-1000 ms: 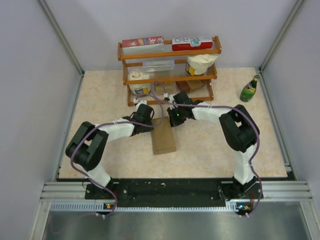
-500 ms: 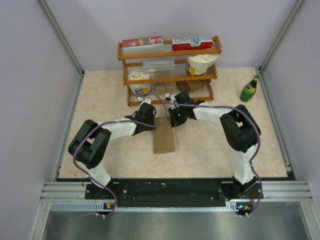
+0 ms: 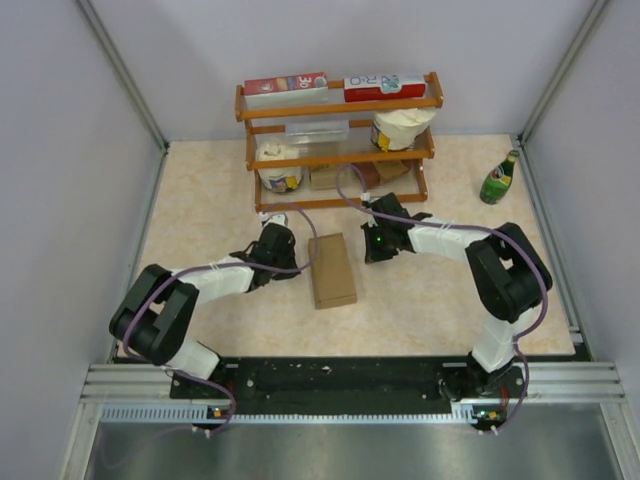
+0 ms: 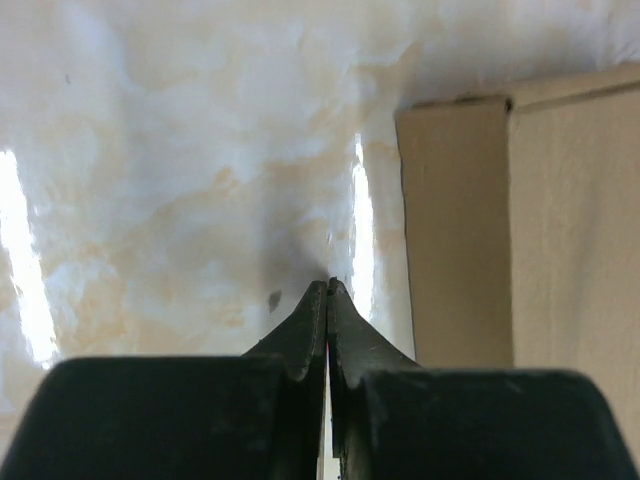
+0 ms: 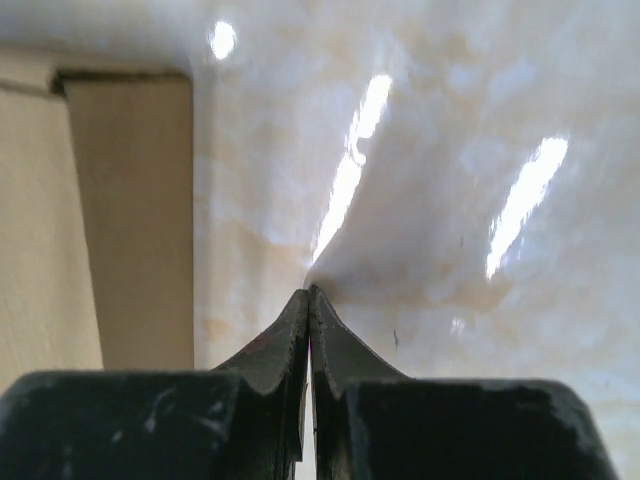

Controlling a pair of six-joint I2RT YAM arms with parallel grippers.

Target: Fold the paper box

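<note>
The paper box [image 3: 332,270] is a slim plain brown carton lying flat and closed on the marbled table, long side running front to back. My left gripper [image 3: 276,260] is shut and empty, just left of the box and apart from it. In the left wrist view its tips [image 4: 328,288] point down at bare table, with the box [image 4: 540,230] on the right. My right gripper [image 3: 374,254] is shut and empty, just right of the box's far end. In the right wrist view its tips [image 5: 308,292] are over bare table, with the box [image 5: 90,220] on the left.
A wooden shelf rack [image 3: 340,150] stands at the back with red-and-white cartons on top and cups and small items below. A green bottle [image 3: 498,178] stands at the back right. Grey walls close in the table on the left, right and back.
Both grippers have drawn away from the box's far end: the left one went left and toward the front, the right one went right. The box now lies uncovered between them.
</note>
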